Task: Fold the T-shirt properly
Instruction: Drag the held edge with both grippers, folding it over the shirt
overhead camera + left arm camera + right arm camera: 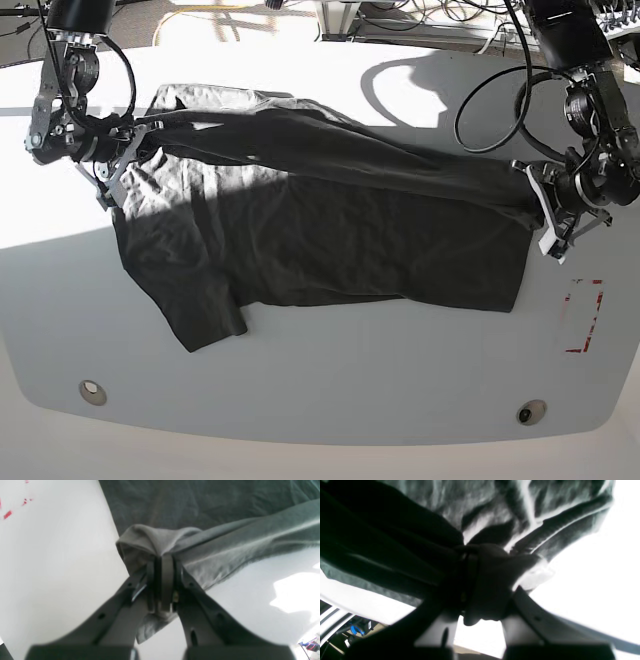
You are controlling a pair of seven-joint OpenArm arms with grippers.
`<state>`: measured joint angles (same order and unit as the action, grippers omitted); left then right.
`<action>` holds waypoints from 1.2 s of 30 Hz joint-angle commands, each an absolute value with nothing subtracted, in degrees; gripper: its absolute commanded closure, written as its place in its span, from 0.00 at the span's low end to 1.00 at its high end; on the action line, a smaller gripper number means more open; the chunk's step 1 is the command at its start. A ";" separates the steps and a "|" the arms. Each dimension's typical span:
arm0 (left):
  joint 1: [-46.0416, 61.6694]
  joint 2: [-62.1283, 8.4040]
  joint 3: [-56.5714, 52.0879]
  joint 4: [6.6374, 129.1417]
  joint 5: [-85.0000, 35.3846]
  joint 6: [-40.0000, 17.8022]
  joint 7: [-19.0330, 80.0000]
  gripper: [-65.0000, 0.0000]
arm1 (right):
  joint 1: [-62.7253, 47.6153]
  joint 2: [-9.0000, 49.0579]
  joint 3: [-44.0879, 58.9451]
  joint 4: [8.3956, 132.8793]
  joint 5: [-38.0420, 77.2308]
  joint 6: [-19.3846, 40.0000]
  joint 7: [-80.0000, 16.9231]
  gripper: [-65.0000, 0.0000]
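Crosswise, the T-shirt point(330, 235), long axis left-right, both fingers point(163, 560) point(470, 555) clamped on its ends.

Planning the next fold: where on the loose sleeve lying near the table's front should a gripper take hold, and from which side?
Grip the sleeve at its free cuff corner, coming from the table's front edge. It lies flat and pokes out past the T-shirt's side toward that edge, so its end probably can be pinched without catching the body. Both grippers, left and right, are shut on the far edge.

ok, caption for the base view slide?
Both grippers clamp opposite ends of the dark T-shirt, stretching one edge above the white table.
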<state>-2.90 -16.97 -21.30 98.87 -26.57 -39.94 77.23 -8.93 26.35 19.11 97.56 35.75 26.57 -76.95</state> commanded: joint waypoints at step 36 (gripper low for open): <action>-5.23 -21.67 -20.35 91.38 -20.88 -40.00 73.10 0.99 | -7.34 21.67 31.87 93.14 32.40 25.98 -76.18 0.96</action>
